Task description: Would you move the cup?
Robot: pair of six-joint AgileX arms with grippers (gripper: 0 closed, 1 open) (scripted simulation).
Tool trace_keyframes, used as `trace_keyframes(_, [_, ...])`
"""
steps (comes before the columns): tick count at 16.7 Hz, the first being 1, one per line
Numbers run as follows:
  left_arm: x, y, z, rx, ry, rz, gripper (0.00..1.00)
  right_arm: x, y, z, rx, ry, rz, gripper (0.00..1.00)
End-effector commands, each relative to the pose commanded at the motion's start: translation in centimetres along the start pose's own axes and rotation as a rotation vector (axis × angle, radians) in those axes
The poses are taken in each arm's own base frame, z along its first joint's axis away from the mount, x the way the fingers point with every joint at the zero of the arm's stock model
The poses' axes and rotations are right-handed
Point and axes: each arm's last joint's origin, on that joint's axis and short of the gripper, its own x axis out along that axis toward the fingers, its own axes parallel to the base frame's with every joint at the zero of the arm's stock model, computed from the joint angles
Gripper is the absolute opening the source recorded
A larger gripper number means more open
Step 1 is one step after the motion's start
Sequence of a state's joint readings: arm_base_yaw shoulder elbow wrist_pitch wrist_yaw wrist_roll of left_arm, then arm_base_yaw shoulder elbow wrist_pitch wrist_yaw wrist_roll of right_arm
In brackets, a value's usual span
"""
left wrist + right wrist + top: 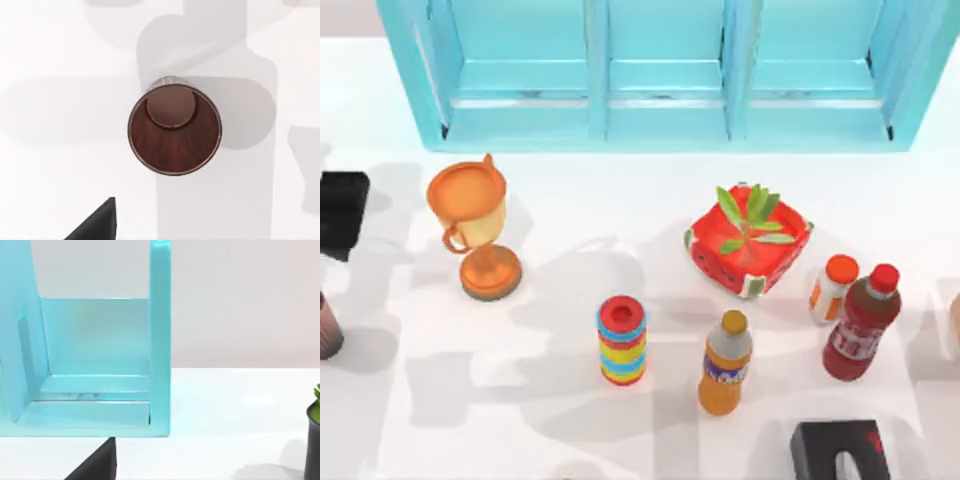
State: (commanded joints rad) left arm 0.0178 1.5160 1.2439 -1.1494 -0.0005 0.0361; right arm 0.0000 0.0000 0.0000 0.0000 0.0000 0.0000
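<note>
The cup [328, 325] is a small brown round cup standing upright at the table's far left edge, partly cut off in the top view. The left wrist view looks straight down into the cup [174, 130], showing its dark wood-grained inside and round bottom. My left arm [342, 212] is a black block at the left edge, just behind the cup and apart from it. A dark part of my left gripper [95, 222] sits at the rim of the left wrist view, clear of the cup. A dark part of my right gripper [95, 462] faces the cyan cabinet.
An orange-gold trophy [475, 225] stands right of the cup. Mid-table are a striped ring stack [621, 340], an orange bottle [725, 362], a red planter [750, 240], a small white bottle [832, 288] and a red bottle [862, 322]. A cyan cabinet [665, 70] spans the back; a black box [840, 452] sits in front.
</note>
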Motion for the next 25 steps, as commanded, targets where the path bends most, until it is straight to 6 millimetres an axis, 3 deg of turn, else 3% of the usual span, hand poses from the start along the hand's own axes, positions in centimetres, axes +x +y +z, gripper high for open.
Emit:
trace_keyframes(4, [1.2, 0.2, 2.2, 0.003, 0.140, -0.006, 1.00, 0.0, 0.0, 0.0, 0.000, 0.000, 0.000, 1.00])
trace_keyframes(11, [1.8, 0.1, 2.3, 0.004, 0.152, -0.006, 1.00, 0.0, 0.0, 0.0, 0.000, 0.000, 0.000, 1.00])
trace_keyframes(19, [10.2, 0.1, 1.3, 0.003, 0.142, -0.006, 1.00, 0.0, 0.0, 0.0, 0.000, 0.000, 0.000, 1.00])
trace_keyframes(21, [11.2, 0.1, 0.9, 0.003, 0.150, -0.006, 1.00, 0.0, 0.0, 0.0, 0.000, 0.000, 0.000, 1.00])
trace_keyframes(25, [11.2, 0.1, 0.9, 0.003, 0.151, -0.006, 1.00, 0.0, 0.0, 0.0, 0.000, 0.000, 0.000, 1.00])
